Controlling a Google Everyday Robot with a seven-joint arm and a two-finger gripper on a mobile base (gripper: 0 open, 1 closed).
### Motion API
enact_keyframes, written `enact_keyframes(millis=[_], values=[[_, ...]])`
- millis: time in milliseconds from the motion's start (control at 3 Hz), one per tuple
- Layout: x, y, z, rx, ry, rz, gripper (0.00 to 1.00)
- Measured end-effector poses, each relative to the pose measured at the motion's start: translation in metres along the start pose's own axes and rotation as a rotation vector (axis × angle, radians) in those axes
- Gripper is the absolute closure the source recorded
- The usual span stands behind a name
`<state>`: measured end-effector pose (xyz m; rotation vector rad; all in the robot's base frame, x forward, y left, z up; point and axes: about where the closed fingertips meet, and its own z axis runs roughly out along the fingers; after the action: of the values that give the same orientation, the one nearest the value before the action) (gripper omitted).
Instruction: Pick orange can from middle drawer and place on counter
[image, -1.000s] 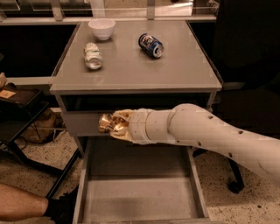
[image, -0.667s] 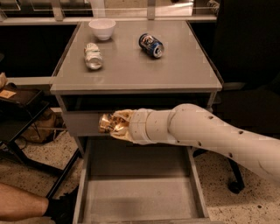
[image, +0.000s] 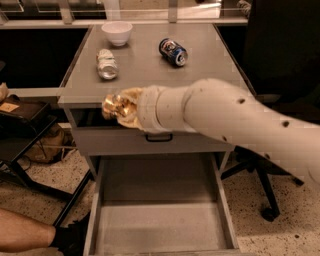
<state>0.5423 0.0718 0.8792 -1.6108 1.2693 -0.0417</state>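
The orange can (image: 113, 106) is shiny orange-gold and bumpy. It sits in my gripper (image: 120, 109), which is shut on it at the front left edge of the counter (image: 150, 62), about level with the counter top. The white arm reaches in from the right. The middle drawer (image: 160, 220) is pulled open below, and its flat grey floor holds nothing I can see.
On the counter lie a white-silver can (image: 107, 63), a blue can (image: 173, 51) and a white bowl (image: 117, 32). A grey drawer front with a small black handle (image: 159, 137) sits above the open drawer. An office chair base (image: 265, 200) stands at right; a person's leg (image: 25, 235) is lower left.
My gripper has lifted the orange can upward, from in front of the upper drawer to the height of the counter's front edge.
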Motion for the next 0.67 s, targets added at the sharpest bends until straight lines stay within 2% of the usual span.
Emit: enact_keyframes(millis=[333,667], values=[[-0.042,-0.080,-0.010,0.094,-0.002,-0.127,1.00],[-0.064,-0.146,0.002,0.155,-0.004,-0.205,1.00]])
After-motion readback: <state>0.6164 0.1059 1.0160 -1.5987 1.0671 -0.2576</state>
